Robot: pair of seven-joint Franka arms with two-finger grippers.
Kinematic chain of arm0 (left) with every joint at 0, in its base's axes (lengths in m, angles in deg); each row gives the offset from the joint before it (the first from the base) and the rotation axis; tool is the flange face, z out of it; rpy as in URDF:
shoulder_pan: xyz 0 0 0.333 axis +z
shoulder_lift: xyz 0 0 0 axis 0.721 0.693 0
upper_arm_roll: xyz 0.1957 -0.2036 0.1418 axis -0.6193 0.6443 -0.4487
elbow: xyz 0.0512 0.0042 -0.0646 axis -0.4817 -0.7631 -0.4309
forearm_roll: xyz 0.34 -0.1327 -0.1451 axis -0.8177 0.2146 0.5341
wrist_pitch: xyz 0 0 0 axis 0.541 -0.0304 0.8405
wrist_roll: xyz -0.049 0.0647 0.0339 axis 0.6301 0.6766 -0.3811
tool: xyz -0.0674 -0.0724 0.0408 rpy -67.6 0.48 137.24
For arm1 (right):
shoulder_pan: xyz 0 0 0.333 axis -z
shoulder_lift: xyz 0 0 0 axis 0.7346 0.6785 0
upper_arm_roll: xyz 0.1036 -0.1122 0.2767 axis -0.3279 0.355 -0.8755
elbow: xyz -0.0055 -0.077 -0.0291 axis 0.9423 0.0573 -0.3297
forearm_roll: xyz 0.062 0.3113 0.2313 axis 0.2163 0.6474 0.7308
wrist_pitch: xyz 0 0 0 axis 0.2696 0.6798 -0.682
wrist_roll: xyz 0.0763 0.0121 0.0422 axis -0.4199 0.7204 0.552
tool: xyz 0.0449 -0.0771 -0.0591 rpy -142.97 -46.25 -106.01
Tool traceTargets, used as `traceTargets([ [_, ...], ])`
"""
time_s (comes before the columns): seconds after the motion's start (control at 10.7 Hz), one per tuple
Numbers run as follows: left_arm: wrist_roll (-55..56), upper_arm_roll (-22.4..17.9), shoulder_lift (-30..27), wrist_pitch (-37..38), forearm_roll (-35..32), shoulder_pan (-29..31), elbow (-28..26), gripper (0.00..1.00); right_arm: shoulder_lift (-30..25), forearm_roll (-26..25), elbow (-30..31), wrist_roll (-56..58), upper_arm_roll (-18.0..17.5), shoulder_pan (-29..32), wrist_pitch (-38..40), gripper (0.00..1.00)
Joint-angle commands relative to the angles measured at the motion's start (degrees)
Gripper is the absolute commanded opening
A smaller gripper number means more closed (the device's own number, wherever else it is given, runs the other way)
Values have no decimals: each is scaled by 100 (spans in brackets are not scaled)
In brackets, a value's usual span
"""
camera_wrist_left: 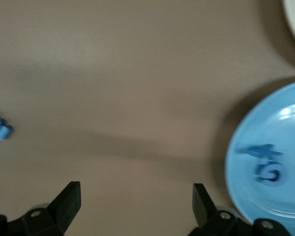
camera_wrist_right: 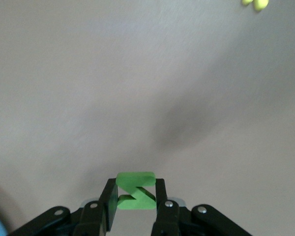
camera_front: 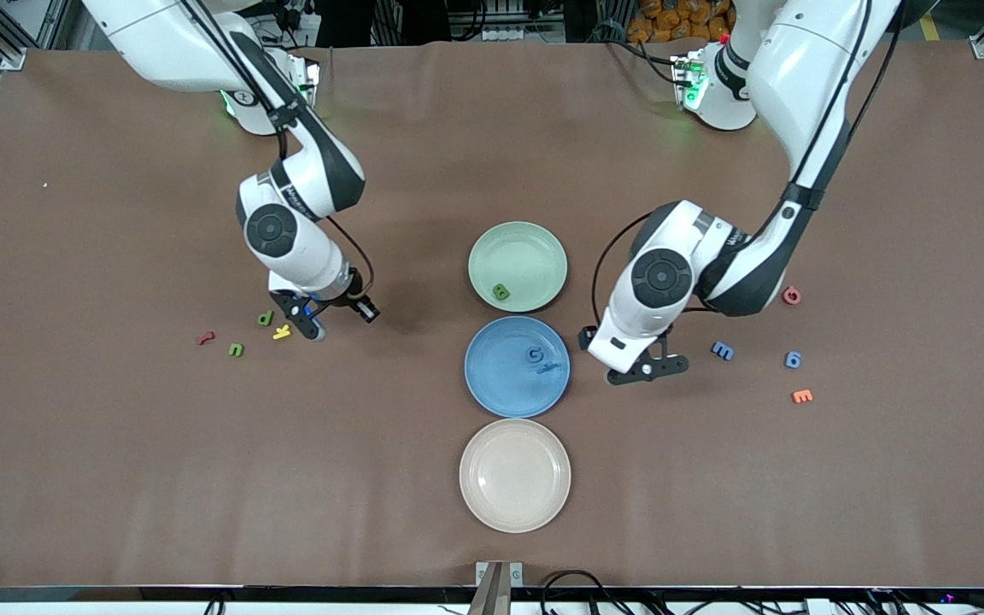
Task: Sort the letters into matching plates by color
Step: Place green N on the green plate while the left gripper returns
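Observation:
My right gripper (camera_front: 313,325) is shut on a green letter Z (camera_wrist_right: 135,200), low over the table by the letters at the right arm's end. My left gripper (camera_front: 647,372) is open and empty, low over bare table beside the blue plate (camera_front: 499,386), toward the left arm's end. Its fingertips (camera_wrist_left: 71,192) stand wide apart. The blue plate (camera_wrist_left: 285,196) holds two blue letters (camera_front: 540,359). The mint green plate (camera_front: 528,250) holds one green letter (camera_front: 501,292). Green letters d (camera_front: 265,319) and n (camera_front: 236,349) lie near my right gripper. A blue m (camera_front: 722,350) and a blue 6 (camera_front: 792,360) lie toward the left arm's end.
A cream plate (camera_front: 515,475) lies nearest the front camera, in line with the other two plates. A yellow letter (camera_front: 282,332) and a red one (camera_front: 205,338) lie by the green letters. A red G (camera_front: 791,295) and an orange E (camera_front: 802,395) lie near the blue 6.

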State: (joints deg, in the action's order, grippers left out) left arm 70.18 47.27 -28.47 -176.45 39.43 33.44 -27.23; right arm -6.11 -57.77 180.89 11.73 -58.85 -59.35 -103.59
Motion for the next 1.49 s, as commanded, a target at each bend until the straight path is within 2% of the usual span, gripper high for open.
traceTargets([
  [0.0, -722, 19, -436, 60, -138, 486, -465, 100, 199, 45, -422, -841, -78, -564, 22, 9],
  [0.28, -1583, 19, -542, 60, -147, 978, -667, 100, 419, 45, -844, -1738, -78, -1154, 40, 9],
  [0.65, -2919, 36, -709, -141, -156, 1734, -1036, 100, 981, -51, -1425, -2793, -69, -1849, 22, 9],
  [0.84, -3455, 45, -814, -806, -165, 2121, -1509, 100, 1087, -236, -1487, -3189, -78, -1946, 22, 9],
  [0.93, -3815, 45, -893, -1062, -165, 2331, -1720, 100, 1157, -245, -1531, -3312, -70, -2043, 22, 13],
  [1.02, -4140, 45, -929, -1160, -165, 2455, -1827, 100, 1236, -271, -1583, -3470, -69, -2078, 22, 13],
  [1.12, -4422, 45, -912, -1179, -173, 2491, -1837, 100, 1289, -411, -1610, -3550, -78, -2079, 22, 21],
  [1.21, -4599, 28, -885, -1222, -313, 2509, -1845, 100, 1316, -447, -1645, -3655, -78, -2079, 13, 55],
  [1.3, -4618, 45, -850, -1345, -653, 2640, -1915, 100, 1359, -421, -1706, -3831, -78, -2018, 13, 75],
  [1.4, -4627, 45, -859, -1607, -874, 2780, -2081, 100, 1386, -421, -1750, -3989, -78, -1991, 13, 84],
])
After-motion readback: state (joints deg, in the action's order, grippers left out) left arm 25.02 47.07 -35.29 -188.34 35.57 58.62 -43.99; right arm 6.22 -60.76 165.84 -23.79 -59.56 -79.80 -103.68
